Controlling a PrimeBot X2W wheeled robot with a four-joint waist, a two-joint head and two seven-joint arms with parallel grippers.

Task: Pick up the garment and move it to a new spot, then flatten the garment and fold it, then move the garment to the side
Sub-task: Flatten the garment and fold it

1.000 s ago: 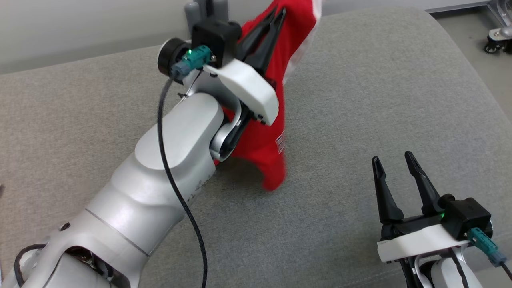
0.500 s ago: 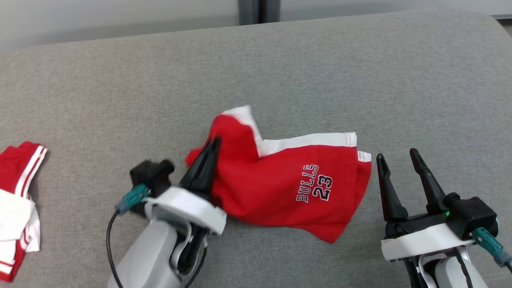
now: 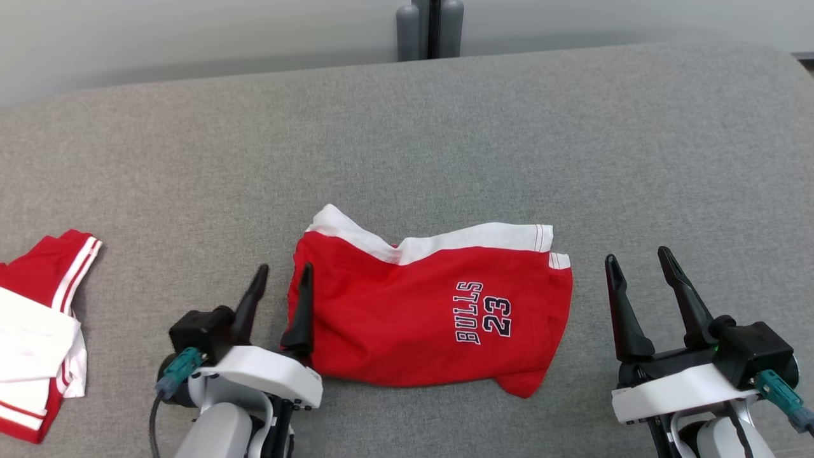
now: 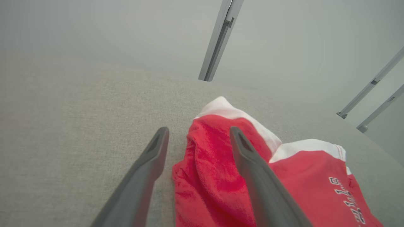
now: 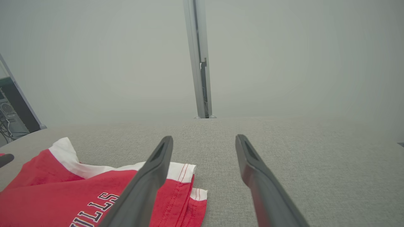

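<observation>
The garment [image 3: 407,312] is a pair of red shorts with a white band and "BULLS 23" lettering. It lies loosely spread on the grey padded surface [image 3: 445,140], with its left part a little bunched. My left gripper [image 3: 285,269] stands open at the garment's left edge, its right finger over the red cloth and its left finger over bare surface. In the left wrist view the left gripper [image 4: 199,130] straddles that edge of the garment [image 4: 303,170], gripping nothing. My right gripper [image 3: 638,256] is open and empty just right of the shorts. The right wrist view shows the right gripper [image 5: 204,138] above bare surface, the garment [image 5: 63,192] to its left.
Another red and white garment [image 3: 38,331] lies crumpled at the surface's left edge. A grey post [image 3: 430,28] stands behind the far edge. The surface's rounded right corner [image 3: 782,70] is at the upper right.
My left gripper brought the garment down from the air onto the surface, then opened and let go. The shorts settled flatter. The head camera also shifted.
</observation>
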